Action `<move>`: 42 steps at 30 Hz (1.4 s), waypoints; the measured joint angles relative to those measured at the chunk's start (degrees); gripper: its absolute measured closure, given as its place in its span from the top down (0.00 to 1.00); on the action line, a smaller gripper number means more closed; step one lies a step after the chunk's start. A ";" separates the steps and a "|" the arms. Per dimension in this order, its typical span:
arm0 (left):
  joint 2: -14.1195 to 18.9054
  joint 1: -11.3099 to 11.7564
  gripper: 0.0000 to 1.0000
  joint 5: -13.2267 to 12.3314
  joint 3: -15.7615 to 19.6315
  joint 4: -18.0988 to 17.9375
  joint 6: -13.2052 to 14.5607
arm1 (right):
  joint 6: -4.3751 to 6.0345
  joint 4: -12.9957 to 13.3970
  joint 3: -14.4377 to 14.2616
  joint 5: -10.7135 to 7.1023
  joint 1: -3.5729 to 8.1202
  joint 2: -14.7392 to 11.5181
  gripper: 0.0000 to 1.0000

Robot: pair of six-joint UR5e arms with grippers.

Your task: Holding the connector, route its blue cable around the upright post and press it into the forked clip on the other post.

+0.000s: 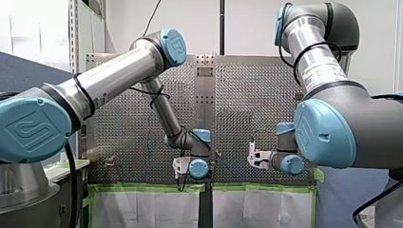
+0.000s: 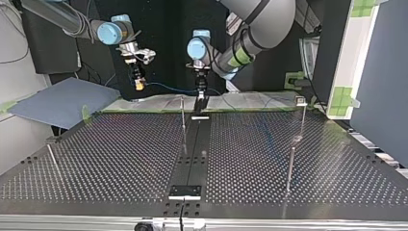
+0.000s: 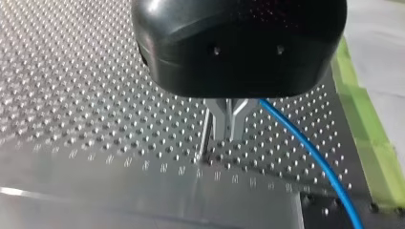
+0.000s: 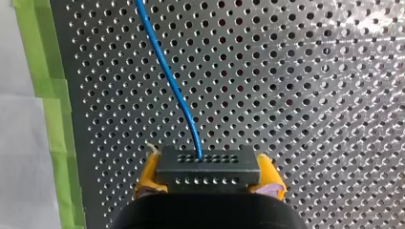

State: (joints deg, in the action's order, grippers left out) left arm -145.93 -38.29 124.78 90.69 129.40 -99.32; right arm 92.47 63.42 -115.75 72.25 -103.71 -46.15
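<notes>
1. My right gripper (image 4: 208, 177) clamps the black rectangular connector (image 4: 208, 167) between yellow pads (image 4: 148, 177); its thin blue cable (image 4: 167, 76) runs ahead over the perforated metal table (image 4: 310, 95).
2. My left gripper (image 3: 228, 137): metal fingers (image 3: 217, 115) together, the blue cable running through them, a thin upright metal post (image 3: 205, 136) just beside them.

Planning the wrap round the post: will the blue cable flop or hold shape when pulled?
Probably springy, not limp: the blue cable leaves the connector in a smooth, self-supporting curve. Thin, so likely light and easy to bend. Glossy jacket may slip against metal.
</notes>
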 joint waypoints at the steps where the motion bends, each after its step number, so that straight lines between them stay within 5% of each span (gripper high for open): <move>1: 0.00 -0.32 0.00 -0.03 0.00 -0.06 0.30 | 0.01 -0.01 0.03 0.00 0.05 0.01 0.00; 8: 0.01 -2.31 0.00 -0.44 -0.60 -0.45 2.34 | 0.11 -0.02 0.40 0.00 0.58 0.02 0.00; 21: -0.02 -3.16 0.00 -1.23 -2.53 0.05 2.04 | 0.66 -1.07 1.90 0.01 2.39 0.04 0.00; 34: -0.10 -2.24 0.00 -2.62 -2.57 0.36 -0.29 | 0.41 -1.38 2.14 -0.18 2.61 0.04 0.00; 42: -0.14 0.33 0.00 -4.16 -2.63 1.78 -1.27 | 0.22 -0.99 2.14 -0.85 2.28 0.04 0.00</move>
State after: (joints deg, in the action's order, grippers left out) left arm -146.07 -37.96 120.62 88.06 131.18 -100.58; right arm 92.69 62.42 -113.61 71.39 -101.43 -46.11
